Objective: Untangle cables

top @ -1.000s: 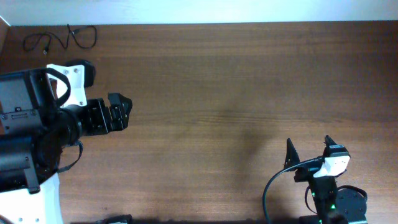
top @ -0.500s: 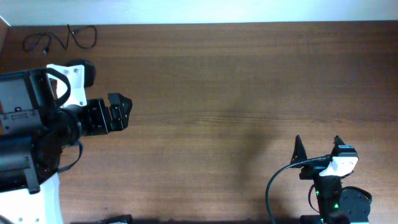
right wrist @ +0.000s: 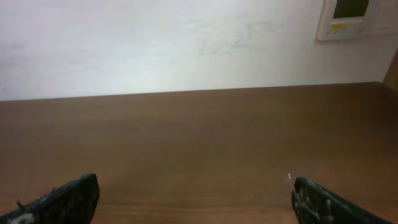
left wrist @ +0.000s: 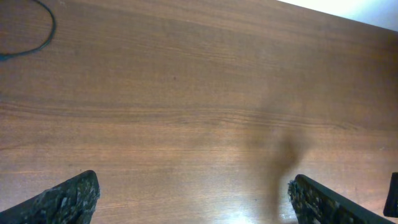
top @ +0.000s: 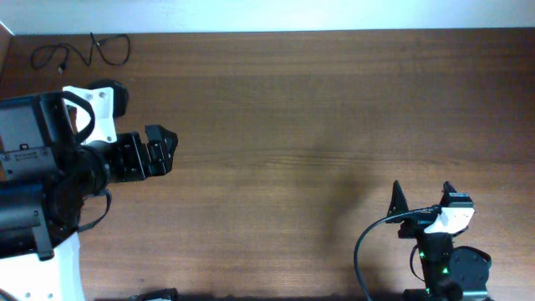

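Tabletop (top: 292, 125) of dark brown wood fills most of your overhead view, with a pale wall (right wrist: 155, 43) along its far edge.

Your left arm (top: 42, 184) is the bulkiest thing on it, a black and white body over the left side, pointing toward the middle. Your right arm (top: 443, 251) sits much smaller at the near right corner, with a thick black lead (top: 361, 251) curving down from it.

Your left tool (top: 167, 150) is released: in its wrist view the left tool (left wrist: 193, 202) has its two fingers set wide apart at the lower corners, with only bare wood between them. Your right tool (top: 420, 196) is released too. From the wrist, the right tool (right wrist: 196, 202) shows both fingers spread wide with nothing held, aimed across the wood at the wall, where a small white panel (right wrist: 348, 18) hangs at the upper right.

The cables (top: 82, 52) lie in the far left corner, thin black cords in loose loops flat on the wood, well apart from both tools. You cannot tell from here how many cords there are or whether they cross. One curve of cord (left wrist: 53, 28) shows at the top left of the left wrist view.
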You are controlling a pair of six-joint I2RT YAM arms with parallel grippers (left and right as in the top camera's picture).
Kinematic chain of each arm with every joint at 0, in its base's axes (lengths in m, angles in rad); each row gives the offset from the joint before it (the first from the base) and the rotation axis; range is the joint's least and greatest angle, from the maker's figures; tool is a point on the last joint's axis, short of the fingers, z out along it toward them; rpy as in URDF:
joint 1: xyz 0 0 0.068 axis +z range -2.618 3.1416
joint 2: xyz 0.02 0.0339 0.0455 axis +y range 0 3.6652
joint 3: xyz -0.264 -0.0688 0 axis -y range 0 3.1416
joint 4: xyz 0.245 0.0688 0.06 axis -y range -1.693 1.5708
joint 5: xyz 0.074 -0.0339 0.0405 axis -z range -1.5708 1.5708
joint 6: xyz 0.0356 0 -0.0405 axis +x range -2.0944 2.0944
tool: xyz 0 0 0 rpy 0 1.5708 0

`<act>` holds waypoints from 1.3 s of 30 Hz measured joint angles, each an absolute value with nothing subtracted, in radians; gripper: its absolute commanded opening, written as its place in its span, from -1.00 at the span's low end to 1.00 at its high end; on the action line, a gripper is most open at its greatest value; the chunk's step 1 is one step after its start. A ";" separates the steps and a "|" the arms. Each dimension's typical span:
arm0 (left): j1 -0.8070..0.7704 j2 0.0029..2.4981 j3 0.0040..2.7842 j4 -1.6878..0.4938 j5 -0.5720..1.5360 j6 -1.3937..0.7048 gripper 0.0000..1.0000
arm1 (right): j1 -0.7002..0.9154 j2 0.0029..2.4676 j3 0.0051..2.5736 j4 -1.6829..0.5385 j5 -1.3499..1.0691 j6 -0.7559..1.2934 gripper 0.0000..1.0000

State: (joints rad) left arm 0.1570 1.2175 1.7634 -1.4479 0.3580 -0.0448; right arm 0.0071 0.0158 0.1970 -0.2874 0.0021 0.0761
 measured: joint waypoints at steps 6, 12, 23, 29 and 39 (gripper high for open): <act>0.157 1.217 1.763 -1.448 0.358 -0.045 0.97 | 0.007 0.016 0.131 -0.243 0.002 0.077 0.97; 0.157 1.217 1.763 -1.448 0.358 -0.045 0.99 | 0.007 0.016 0.121 -0.200 0.002 0.078 0.97; 0.157 1.217 1.763 -1.448 0.358 -0.045 0.98 | 0.007 0.016 0.085 -0.110 0.002 0.079 0.97; 0.157 1.217 1.763 -1.448 0.358 -0.045 0.98 | 0.007 0.016 0.070 -0.095 0.002 0.079 0.97; 0.157 1.217 1.763 -1.448 0.358 -0.045 0.98 | 0.007 0.016 0.064 -0.089 0.002 0.079 0.97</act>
State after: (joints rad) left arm 0.1570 1.2175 1.7634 -1.4483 0.3580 -0.0448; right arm 0.0071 0.0158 0.0643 -0.0891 0.0025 0.0788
